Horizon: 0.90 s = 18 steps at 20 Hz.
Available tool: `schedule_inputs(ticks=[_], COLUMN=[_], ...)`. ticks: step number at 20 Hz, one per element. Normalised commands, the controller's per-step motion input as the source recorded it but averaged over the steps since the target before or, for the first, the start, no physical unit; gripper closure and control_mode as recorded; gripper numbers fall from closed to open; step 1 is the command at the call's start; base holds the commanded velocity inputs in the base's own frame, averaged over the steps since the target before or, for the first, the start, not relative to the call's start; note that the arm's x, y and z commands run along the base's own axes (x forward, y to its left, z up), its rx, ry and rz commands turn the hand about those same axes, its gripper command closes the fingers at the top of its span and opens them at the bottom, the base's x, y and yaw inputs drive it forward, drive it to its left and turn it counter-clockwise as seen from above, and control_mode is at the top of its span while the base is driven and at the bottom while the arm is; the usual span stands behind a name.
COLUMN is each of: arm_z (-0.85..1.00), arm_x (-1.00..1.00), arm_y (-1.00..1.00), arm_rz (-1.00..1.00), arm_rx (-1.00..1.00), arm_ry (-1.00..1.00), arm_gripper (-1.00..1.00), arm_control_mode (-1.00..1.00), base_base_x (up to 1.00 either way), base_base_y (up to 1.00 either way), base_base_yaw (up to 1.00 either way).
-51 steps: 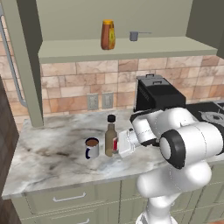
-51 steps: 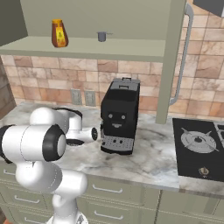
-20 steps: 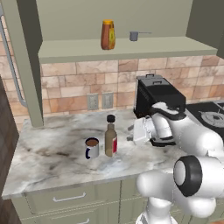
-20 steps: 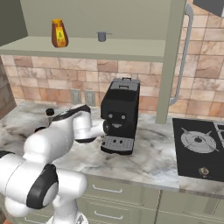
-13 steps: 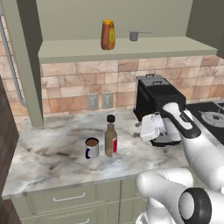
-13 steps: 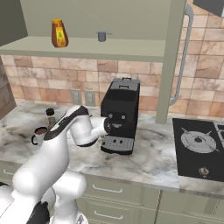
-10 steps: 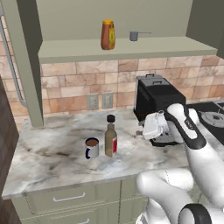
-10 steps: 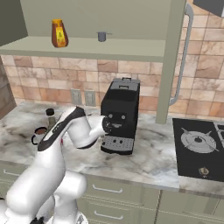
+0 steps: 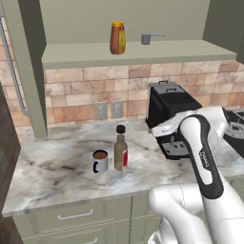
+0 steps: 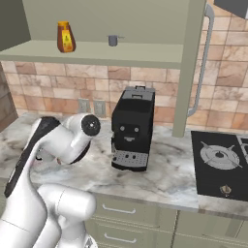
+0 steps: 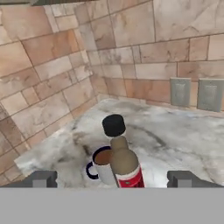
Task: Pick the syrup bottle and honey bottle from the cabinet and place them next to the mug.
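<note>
Honey bottle (image 10: 65,37) upright on the cabinet (image 10: 126,52) shelf board.

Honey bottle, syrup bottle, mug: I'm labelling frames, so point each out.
Honey bottle (image 9: 117,38): left base view, on its body.
Syrup bottle (image 9: 120,153): left base view, on its label.
Mug (image 9: 100,161): left base view, on its side.

We're in a rendered home kitchen: marble counter (image 9: 57,167) on drawer units (image 10: 145,218), brick backsplash (image 9: 86,90) with wall outlets (image 9: 108,110), olive wall cabinet (image 9: 143,52) at 12 o'clock, black coffee machine (image 10: 131,128), gas hob (image 10: 220,162) at 3 o'clock.
</note>
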Motion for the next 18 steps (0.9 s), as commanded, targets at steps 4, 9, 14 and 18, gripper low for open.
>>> schedule_inputs(ticks=[4, 9, 14, 18], arm_z=[0.83, 0.98, 1.00, 1.00], arm_x=[-0.48, -0.34, -0.13, -0.02], arm_y=[0.00, 0.00, 0.00, 0.00], arm_rz=[-0.29, -0.24, -0.15, -0.12], arm_rx=[0.00, 0.00, 0.00, 0.00], arm_ry=[0.16, 0.07, 0.00, 0.00], arm_gripper=[-1.00, -1.00, -1.00, -1.00], arm_control_mode=[-1.00, -1.00, -1.00, -1.00], base_base_x=[0.00, 0.00, 0.00, 0.00], base_base_y=[0.00, 0.00, 0.00, 0.00], base_base_yaw=[0.00, 0.00, 0.00, 0.00])
